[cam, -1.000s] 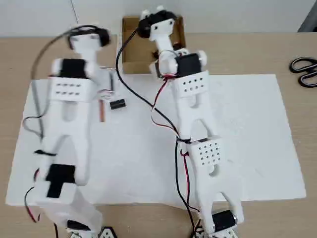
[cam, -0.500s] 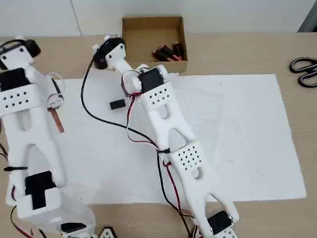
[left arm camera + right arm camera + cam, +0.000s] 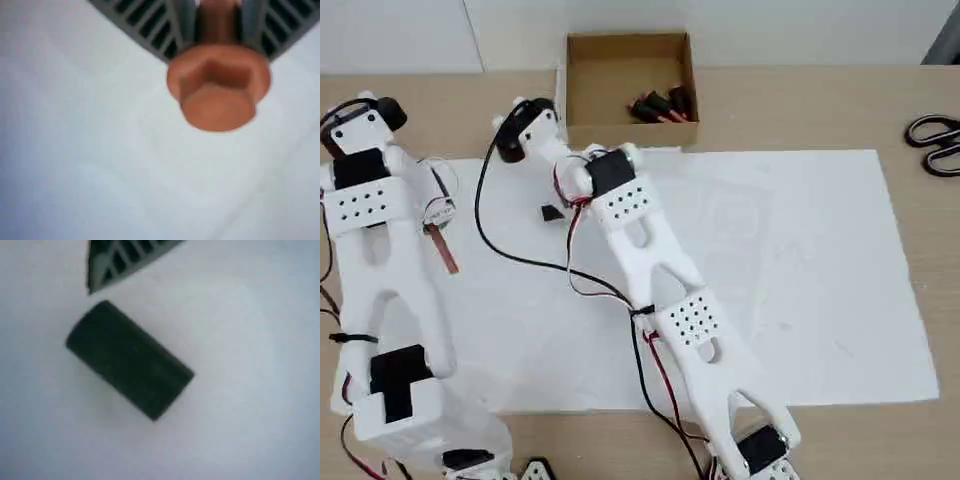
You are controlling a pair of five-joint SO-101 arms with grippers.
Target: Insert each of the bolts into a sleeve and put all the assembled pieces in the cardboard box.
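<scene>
My left gripper (image 3: 434,218) is at the left edge of the white sheet, shut on an orange bolt (image 3: 444,249). In the left wrist view the bolt's hex head (image 3: 218,87) sticks out from between the grey ribbed fingers (image 3: 150,20), just above the sheet. A black sleeve (image 3: 552,212) lies on its side on the sheet. My right gripper (image 3: 560,197) hovers right over the sleeve (image 3: 129,359), open, with one ribbed finger (image 3: 125,260) beside it and apart from it. The cardboard box (image 3: 578,80) at the table's back holds several assembled black and orange pieces (image 3: 660,105).
The white sheet (image 3: 800,260) covers most of the wooden table. A pair of scissors (image 3: 935,140) lies at the far right edge. The right arm's black and red cables (image 3: 520,255) trail over the sheet between the two arms.
The right arm has swung from over the box leftward and down to the black sleeve. The left arm has moved left with the bolt still in its gripper.
</scene>
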